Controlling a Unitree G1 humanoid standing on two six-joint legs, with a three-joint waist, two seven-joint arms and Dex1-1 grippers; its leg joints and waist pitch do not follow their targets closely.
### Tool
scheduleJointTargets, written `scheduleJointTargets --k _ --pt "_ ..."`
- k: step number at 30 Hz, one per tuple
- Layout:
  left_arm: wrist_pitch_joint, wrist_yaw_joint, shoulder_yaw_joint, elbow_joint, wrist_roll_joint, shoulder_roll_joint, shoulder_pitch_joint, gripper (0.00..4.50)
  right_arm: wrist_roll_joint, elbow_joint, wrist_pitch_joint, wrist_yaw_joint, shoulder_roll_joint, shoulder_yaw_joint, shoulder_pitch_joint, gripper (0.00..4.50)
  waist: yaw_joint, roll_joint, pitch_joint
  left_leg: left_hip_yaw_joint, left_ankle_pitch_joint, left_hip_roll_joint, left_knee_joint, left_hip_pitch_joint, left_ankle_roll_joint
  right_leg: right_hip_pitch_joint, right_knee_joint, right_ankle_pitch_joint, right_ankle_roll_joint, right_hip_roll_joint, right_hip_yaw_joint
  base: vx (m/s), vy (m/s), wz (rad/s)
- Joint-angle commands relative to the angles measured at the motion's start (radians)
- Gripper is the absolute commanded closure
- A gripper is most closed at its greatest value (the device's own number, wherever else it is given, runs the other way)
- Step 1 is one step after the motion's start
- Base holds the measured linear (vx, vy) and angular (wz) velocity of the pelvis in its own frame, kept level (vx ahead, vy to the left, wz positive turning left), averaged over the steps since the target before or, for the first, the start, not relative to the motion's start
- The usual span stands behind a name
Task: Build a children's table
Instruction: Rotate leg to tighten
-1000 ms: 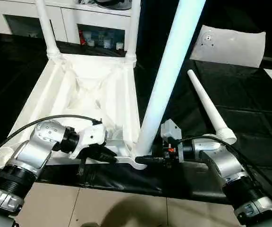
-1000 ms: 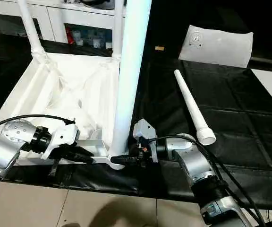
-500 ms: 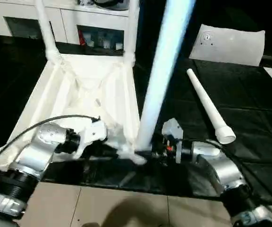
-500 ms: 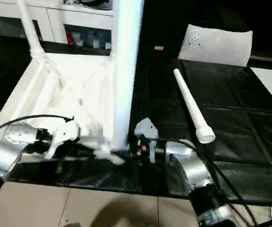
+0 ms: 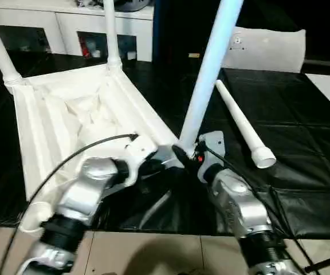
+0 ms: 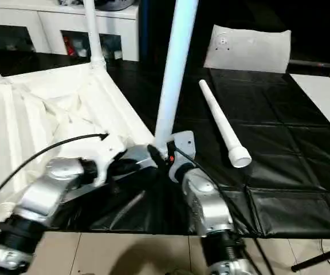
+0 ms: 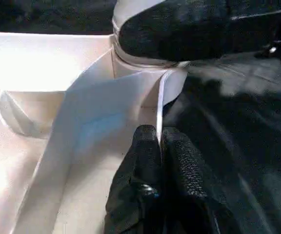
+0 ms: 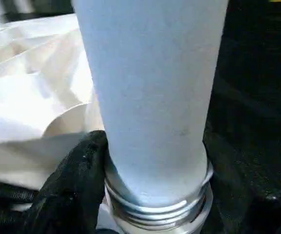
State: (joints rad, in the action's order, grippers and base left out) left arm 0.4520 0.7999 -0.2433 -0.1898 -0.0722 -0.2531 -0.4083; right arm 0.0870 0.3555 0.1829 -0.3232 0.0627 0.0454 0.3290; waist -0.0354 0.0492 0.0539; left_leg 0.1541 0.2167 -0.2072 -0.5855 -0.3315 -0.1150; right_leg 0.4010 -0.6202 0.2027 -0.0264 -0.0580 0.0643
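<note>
The white table top lies upside down on the black mat, ribbed underside up. Two legs stand in its far corner sockets. A third leg rises tilted from the near right corner socket. My right gripper is shut on that leg's threaded base, one black finger pressed against its side. My left gripper is shut on the thin rim of the table top just beside that corner. The fourth leg lies loose on the mat to the right.
A flat whitish sheet lies at the back right of the black mat. White cabinets stand behind the table top. Pale floor tiles run along the mat's near edge.
The table top has swung round, its far corners going left and its near right corner away from me. Both grippers moved with it and kept their hold. The loose leg stayed.
</note>
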Motion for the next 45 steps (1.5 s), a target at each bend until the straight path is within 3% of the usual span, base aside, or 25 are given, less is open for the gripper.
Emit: scheduleJointTargets --k 1,6,13,20,25,26,27,28,32,39,43,45 --pt "-0.014 -0.018 -0.089 -0.009 0.006 0.055 -0.027 4.5 0.047 -0.001 0.019 -0.08 0.075 0.11 0.007 1.14 -0.001 -0.005 -0.041 0.002 0.174 -0.018 0.082 -0.018 0.019 -0.045 0.093 0.288 -0.115 -0.069 -0.056 0.0 0.0 0.0" --pt "-0.052 0.059 -0.083 0.003 -0.007 -0.036 -0.006 4.5 0.052 -0.04 0.013 -0.145 -0.012 0.073 -0.011 0.7 0.0 -0.009 -0.043 0.002 0.152 -0.02 0.081 -0.019 0.031 -0.051 0.086 0.214 -0.135 -0.07 -0.056 0.0 0.0 0.0" --pt "-0.105 0.153 -0.064 -0.005 0.001 -0.134 0.014 4.5 0.076 -0.065 -0.006 -0.279 -0.165 0.019 -0.01 0.08 -0.004 -0.002 -0.049 0.011 0.055 -0.019 0.072 -0.016 0.07 -0.058 0.071 0.061 -0.191 -0.07 -0.057 0.0 0.0 0.0" --pt "-0.186 0.246 -0.072 -0.045 0.028 -0.209 0.005 4.5 0.117 -0.086 -0.032 -0.522 -0.349 0.013 -0.018 0.08 -0.012 0.0 -0.049 0.012 0.06 -0.021 0.07 -0.014 0.086 -0.061 0.071 0.086 -0.203 -0.071 -0.055 0.0 0.0 0.0" --pt "-0.21 0.262 -0.069 -0.074 0.039 -0.21 -0.01 4.5 0.133 -0.104 -0.047 -0.587 -0.405 0.017 -0.038 0.08 -0.019 0.006 -0.049 0.016 0.082 -0.019 0.068 -0.013 0.082 -0.059 0.076 0.13 -0.2 -0.071 -0.055 0.0 0.0 0.0" --pt "-0.213 0.268 -0.07 -0.076 0.042 -0.21 -0.011 4.5 0.135 -0.104 -0.049 -0.593 -0.408 0.017 -0.039 0.08 -0.02 -0.001 -0.049 0.015 0.085 -0.02 0.068 -0.012 0.081 -0.058 0.076 0.133 -0.2 -0.072 -0.056 0.0 0.0 0.0" --pt "-0.234 0.296 -0.082 -0.079 0.049 -0.22 -0.012 4.5 0.139 -0.102 -0.053 -0.623 -0.416 0.027 -0.035 0.08 -0.02 0.004 -0.05 0.014 0.088 -0.021 0.068 -0.013 0.079 -0.059 0.076 0.135 -0.197 -0.071 -0.055 0.0 0.0 0.0" --pt "-0.234 0.296 -0.082 -0.079 0.049 -0.22 -0.012 4.5 0.139 -0.102 -0.053 -0.623 -0.416 0.027 -0.035 0.08 -0.02 0.0 -0.051 0.013 0.086 -0.021 0.069 -0.014 0.078 -0.06 0.076 0.129 -0.198 -0.071 -0.054 0.0 0.0 0.0" --pt "-0.271 0.359 -0.105 -0.083 0.06 -0.237 -0.01 4.5 0.147 -0.099 -0.041 -0.695 -0.43 0.068 -0.019 0.08 -0.021 -0.002 -0.054 0.013 0.072 -0.021 0.067 -0.012 0.085 -0.06 0.07 0.088 -0.212 -0.07 -0.054 0.0 0.0 0.0" --pt "-0.327 0.486 -0.136 -0.08 0.086 -0.279 -0.018 4.5 0.098 0.006 -0.109 -0.792 -0.434 0.135 0.077 0.08 -0.029 -0.001 -0.055 0.016 0.055 -0.023 0.066 -0.007 0.082 -0.057 0.06 0.046 -0.242 -0.07 -0.054 0.0 0.0 0.0" --pt "-0.35 0.536 -0.151 -0.088 0.086 -0.301 -0.03 4.5 0.078 0.055 -0.149 -0.867 -0.445 0.175 0.117 0.33 -0.036 0.005 -0.054 0.017 0.051 -0.024 0.065 -0.007 0.088 -0.058 0.058 0.035 -0.243 -0.072 -0.053 0.0 0.0 0.0" --pt "-0.354 0.543 -0.152 -0.09 0.085 -0.303 -0.032 4.5 0.073 0.066 -0.16 -0.88 -0.448 0.184 0.126 0.33 -0.04 0.003 -0.054 0.018 0.053 -0.024 0.065 -0.007 0.087 -0.058 0.058 0.043 -0.242 -0.074 -0.054 0.0 0.0 0.0"
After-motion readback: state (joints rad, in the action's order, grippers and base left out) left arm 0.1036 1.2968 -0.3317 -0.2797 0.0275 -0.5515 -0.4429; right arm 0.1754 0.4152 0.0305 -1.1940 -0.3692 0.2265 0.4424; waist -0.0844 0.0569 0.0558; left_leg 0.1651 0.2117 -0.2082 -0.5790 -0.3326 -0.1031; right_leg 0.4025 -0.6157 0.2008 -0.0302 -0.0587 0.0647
